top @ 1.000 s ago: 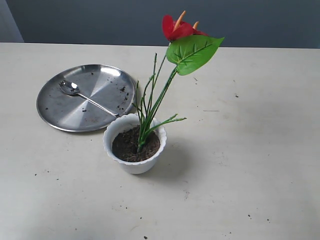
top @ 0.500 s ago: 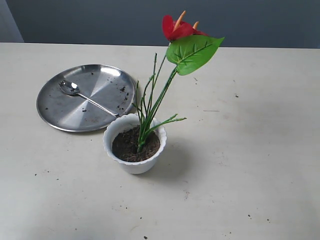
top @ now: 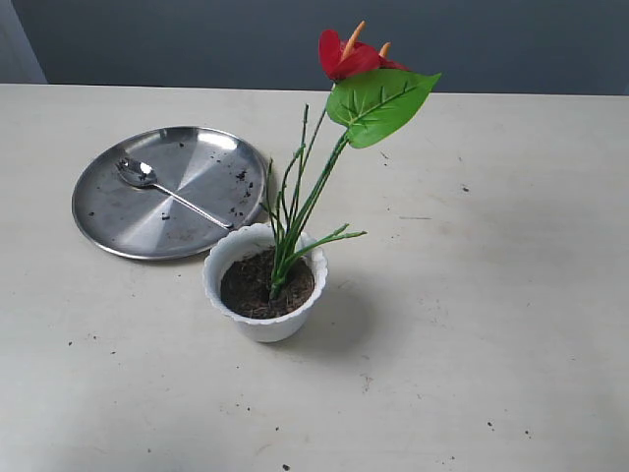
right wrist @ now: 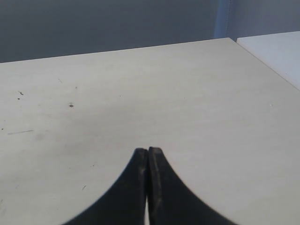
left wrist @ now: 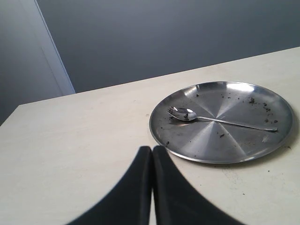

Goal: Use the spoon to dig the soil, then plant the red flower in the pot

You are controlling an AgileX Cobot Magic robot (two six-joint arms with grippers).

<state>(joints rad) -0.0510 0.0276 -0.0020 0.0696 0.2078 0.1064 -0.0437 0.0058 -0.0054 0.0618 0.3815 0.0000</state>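
One red flower [top: 360, 59], one pot [top: 263, 285], one spoon [top: 147, 179], one plate [top: 118, 221].

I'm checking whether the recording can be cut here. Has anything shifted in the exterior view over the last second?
Nothing visibly changed. The red flower stands in the soil of the pot as before, the spoon lies on the steel plate in the same spot, and no arm has entered the exterior view. Both wrist views show shut, empty grippers, left and right.
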